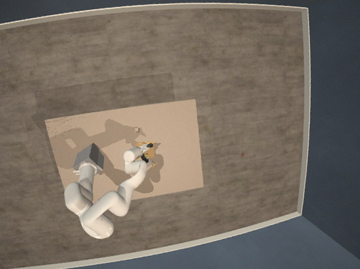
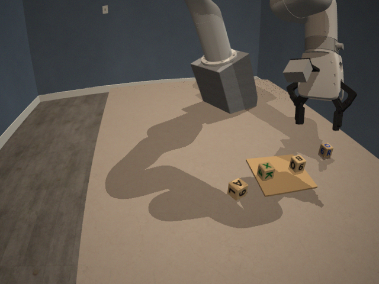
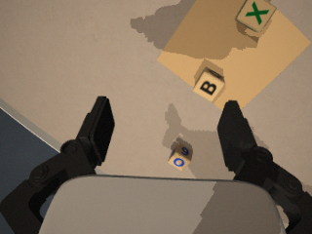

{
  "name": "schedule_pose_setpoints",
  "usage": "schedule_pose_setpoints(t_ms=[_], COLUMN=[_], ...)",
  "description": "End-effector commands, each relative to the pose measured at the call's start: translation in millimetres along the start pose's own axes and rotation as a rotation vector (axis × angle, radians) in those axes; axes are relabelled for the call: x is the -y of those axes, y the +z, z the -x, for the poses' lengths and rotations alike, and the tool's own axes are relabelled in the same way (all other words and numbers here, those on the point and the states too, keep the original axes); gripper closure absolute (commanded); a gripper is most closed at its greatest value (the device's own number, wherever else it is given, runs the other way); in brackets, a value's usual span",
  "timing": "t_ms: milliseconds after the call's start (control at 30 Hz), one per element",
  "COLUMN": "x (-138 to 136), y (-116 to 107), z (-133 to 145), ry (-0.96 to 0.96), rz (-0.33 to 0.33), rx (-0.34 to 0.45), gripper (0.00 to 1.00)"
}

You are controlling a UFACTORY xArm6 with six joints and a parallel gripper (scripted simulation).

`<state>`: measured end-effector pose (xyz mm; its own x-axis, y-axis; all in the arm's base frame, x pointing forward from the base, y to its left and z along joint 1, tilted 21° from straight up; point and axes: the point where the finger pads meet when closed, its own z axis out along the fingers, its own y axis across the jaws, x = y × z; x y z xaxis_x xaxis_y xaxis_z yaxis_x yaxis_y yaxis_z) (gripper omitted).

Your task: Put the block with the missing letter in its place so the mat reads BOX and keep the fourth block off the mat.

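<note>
gripper (image 2: 318,122) open short of o block (image 3: 181,156), arm hiding mat (image 1: 155,153) from above

I am looking into a bare indoor test room, more a lab cell than a home. Dark blue walls (image 2: 122,42) enclose it, with a pale baseboard (image 2: 76,92) along the foot and one small wall plate (image 2: 105,9) high up. Grey wood-plank flooring (image 2: 39,171) borders a large beige surface (image 2: 171,238), where the arm's grey pedestal (image 2: 241,88) stands.
</note>
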<state>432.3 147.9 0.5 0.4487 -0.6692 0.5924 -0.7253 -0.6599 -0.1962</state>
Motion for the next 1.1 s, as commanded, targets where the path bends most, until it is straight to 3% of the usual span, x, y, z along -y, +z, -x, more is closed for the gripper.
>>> schedule_pose_setpoints(t_ms=[0, 367, 467, 733, 1067], x=[4.2, 5.3, 5.3, 3.7, 3.1], y=[-8.3, -27.7, -27.7, -46.3, -50.1], z=[26.0, 81.9, 81.9, 128.0, 136.8], ry=[0.097, 0.278, 0.278, 0.414, 0.439], rz=[0.065, 0.180, 0.180, 0.278, 0.298], rx=[0.043, 0.129, 0.129, 0.194, 0.206], gripper=[0.00, 0.00, 0.00, 0.00, 0.00])
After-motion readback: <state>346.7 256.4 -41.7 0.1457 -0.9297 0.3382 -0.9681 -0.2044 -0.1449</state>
